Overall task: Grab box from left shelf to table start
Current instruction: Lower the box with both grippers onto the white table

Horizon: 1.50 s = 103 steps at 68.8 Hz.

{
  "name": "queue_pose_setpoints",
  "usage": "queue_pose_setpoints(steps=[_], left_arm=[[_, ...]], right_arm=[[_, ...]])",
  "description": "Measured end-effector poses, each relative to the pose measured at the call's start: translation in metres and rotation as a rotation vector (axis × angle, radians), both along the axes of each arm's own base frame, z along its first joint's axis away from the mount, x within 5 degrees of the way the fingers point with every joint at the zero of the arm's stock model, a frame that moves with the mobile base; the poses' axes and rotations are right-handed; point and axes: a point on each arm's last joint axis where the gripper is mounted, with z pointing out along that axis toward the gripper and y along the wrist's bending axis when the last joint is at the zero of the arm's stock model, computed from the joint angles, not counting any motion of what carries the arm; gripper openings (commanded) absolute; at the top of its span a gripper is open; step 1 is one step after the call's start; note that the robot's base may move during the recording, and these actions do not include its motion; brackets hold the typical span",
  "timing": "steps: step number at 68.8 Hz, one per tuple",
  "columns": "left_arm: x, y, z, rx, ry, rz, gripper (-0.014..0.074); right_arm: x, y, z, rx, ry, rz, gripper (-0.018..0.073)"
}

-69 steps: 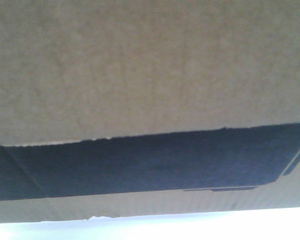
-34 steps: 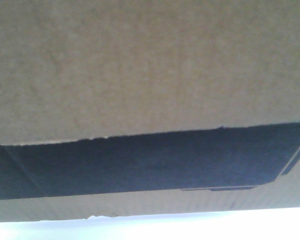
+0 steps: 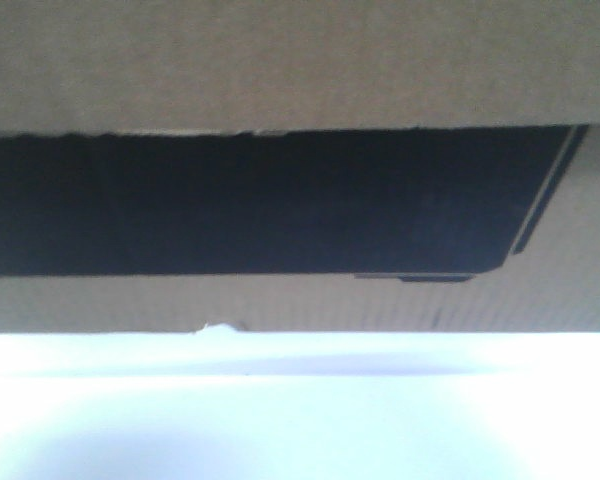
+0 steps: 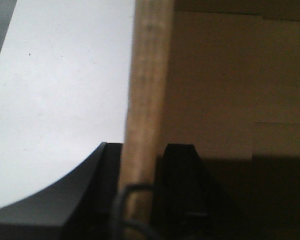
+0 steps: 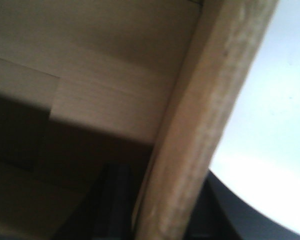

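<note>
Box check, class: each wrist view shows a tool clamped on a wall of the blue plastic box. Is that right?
Not quite. The box is brown cardboard, not blue plastic, as both wrist views show. The left tool and right tool do each straddle a wall.

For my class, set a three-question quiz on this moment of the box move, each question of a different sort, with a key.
1. True or false: in the front view, the box fills the upper part of the picture, with the white table showing below it.
2. Multiple choice: what does the left claw straddle in its wrist view? A) a blue bin B) the edge of a cardboard wall C) nothing
3. Fill in: the printed panel on the box is ____ in colour.

Key: 1 true; 2 B; 3 black.
</note>
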Motion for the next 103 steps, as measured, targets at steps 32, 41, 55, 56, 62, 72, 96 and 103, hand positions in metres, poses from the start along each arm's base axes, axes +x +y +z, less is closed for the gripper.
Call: queue_pose_setpoints(steps=[32,41,55,56,62,72,96,103], left_arm=[[0.106,-0.013,-0.041,0.032,0.194,0.06,-0.0092],[0.14,-0.005,-0.065,-0.029,0.268,0.094,-0.0092],[0.17,-0.006,-0.095,-0.011,0.347,0.072,-0.0092],[0.171,-0.006,-0.097,-0.008,0.353,0.071,-0.0092],[0.18,-0.007,-0.107,0.001,0.376,0.067,-0.0092],[0.189,-0.008,-0.113,0.018,0.389,0.052,-0.0092],[0.195,-0.011,-0.115,0.046,0.378,-0.015,0.0318],[0.194,-0.014,-0.115,0.02,0.377,-0.03,0.0441]], right_arm=[[0.074,0.014,-0.05,-0.082,0.23,-0.138,0.0057],[0.092,0.019,-0.068,-0.1,0.29,-0.144,0.0057],[0.109,0.025,-0.087,-0.118,0.351,-0.149,0.0057],[0.111,0.026,-0.089,-0.121,0.357,-0.149,0.0057],[0.117,0.027,-0.096,-0.129,0.374,-0.149,0.0057],[0.124,0.028,-0.102,-0.136,0.382,-0.151,0.0057],[0.134,0.031,-0.108,-0.154,0.389,-0.143,0.0189],[0.135,0.031,-0.108,-0.152,0.382,-0.142,0.0438]])
